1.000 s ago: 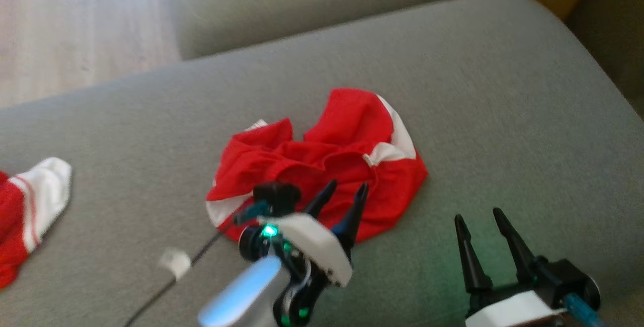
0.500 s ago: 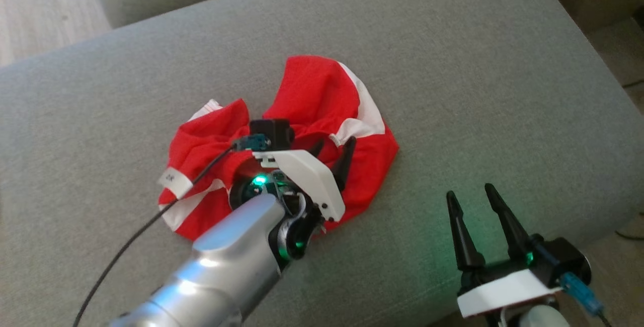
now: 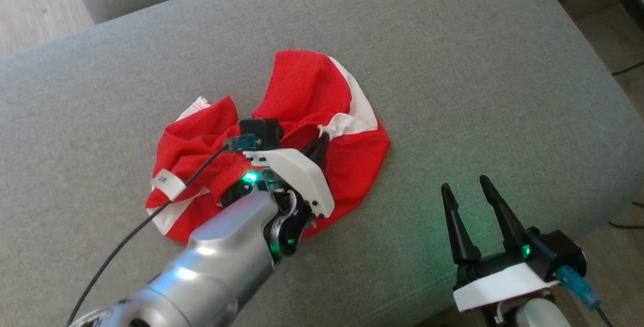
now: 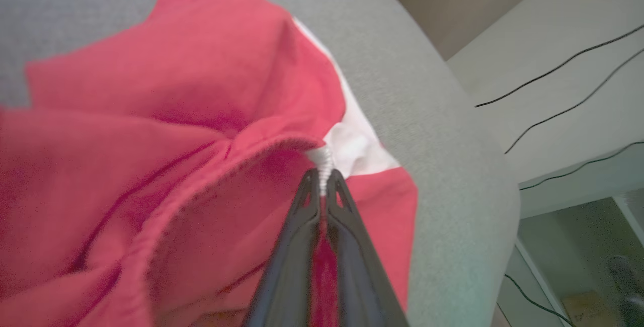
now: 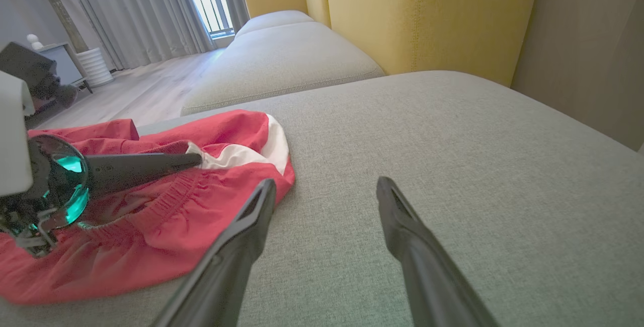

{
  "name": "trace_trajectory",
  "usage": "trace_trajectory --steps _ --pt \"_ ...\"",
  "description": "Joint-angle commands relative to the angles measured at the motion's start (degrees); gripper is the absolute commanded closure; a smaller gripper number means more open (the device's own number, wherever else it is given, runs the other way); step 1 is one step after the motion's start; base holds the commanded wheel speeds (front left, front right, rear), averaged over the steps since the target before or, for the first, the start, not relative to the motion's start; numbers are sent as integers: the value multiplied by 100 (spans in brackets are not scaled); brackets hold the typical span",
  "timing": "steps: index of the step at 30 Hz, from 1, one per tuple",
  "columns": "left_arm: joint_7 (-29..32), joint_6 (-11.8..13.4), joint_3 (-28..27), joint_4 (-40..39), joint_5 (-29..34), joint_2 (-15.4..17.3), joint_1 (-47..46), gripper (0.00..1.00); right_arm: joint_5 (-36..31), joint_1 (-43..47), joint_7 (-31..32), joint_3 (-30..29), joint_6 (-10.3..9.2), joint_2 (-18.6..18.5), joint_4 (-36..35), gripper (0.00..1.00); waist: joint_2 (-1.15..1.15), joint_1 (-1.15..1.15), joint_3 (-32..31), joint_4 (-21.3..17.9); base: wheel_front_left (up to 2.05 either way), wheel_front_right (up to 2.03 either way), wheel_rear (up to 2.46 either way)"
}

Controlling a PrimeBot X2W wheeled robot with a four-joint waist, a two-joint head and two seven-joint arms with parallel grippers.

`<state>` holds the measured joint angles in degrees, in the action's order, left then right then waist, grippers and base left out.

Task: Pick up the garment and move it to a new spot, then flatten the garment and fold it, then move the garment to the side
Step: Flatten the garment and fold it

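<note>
A crumpled red garment point(image 3: 302, 95) with white side panels lies on the grey couch cushion point(image 3: 478, 65). My left gripper point(image 3: 322, 141) reaches over it and is shut on the gathered waistband where red meets white. In the left wrist view the two fingertips point(image 4: 322, 181) pinch the white ribbed edge of the garment point(image 4: 151, 115). My right gripper point(image 3: 465, 188) hovers open above the bare cushion to the right of the garment, nothing between its fingers. The right wrist view shows its spread fingers point(image 5: 251, 226) just beside the garment's hem point(image 5: 151, 226), with the left gripper's fingers point(image 5: 146, 166) lying across the cloth.
A black cable point(image 3: 126, 239) with a white tag runs along my left arm. A second grey cushion point(image 5: 282, 60) and a yellow backrest point(image 5: 427, 15) stand beyond. The cushion's right edge drops to the floor, where cables point(image 4: 553, 70) lie.
The head camera has swung down and right. My left gripper has moved forward over the garment and closed on its waistband. The right gripper has stayed open.
</note>
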<state>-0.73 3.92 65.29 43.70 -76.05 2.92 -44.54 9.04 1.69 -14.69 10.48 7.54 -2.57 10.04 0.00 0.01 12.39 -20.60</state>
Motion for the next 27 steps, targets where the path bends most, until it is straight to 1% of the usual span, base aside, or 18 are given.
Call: trace_trajectory --steps 1,7,14,16,18,23,27 --pt "-121 -109 -41 -145 -23 -4 -387 100 27 -174 -31 137 -5 -31 -136 0 0 -1 -64 -5 0 0 0" --pt "-269 -505 228 -397 -132 -4 -827 100 19 -60 -31 158 -5 -31 -91 0 0 -1 -437 -25 0 0 0" --pt "-214 -618 313 -533 -74 -4 -1897 100 6 150 -31 185 -5 -31 -37 0 0 -1 -962 -122 0 0 0" --pt "-178 -681 255 -522 -71 -4 -2257 100 -8 220 -31 174 -5 -31 -24 0 0 -1 -1100 -124 0 0 0" --pt "-153 -715 218 -508 -77 -4 -2431 100 -16 254 -31 161 -5 -31 -19 0 0 -1 -1160 -113 0 0 0" --pt "-77 -844 36 -514 -118 -4 -3102 100 -41 381 -31 53 -5 -31 -72 0 0 -1 -1301 119 0 0 0" --pt "1 -929 39 -648 -232 57 -2965 100 -48 429 -31 -30 -5 -31 -120 0 0 -1 -1316 423 0 0 0"
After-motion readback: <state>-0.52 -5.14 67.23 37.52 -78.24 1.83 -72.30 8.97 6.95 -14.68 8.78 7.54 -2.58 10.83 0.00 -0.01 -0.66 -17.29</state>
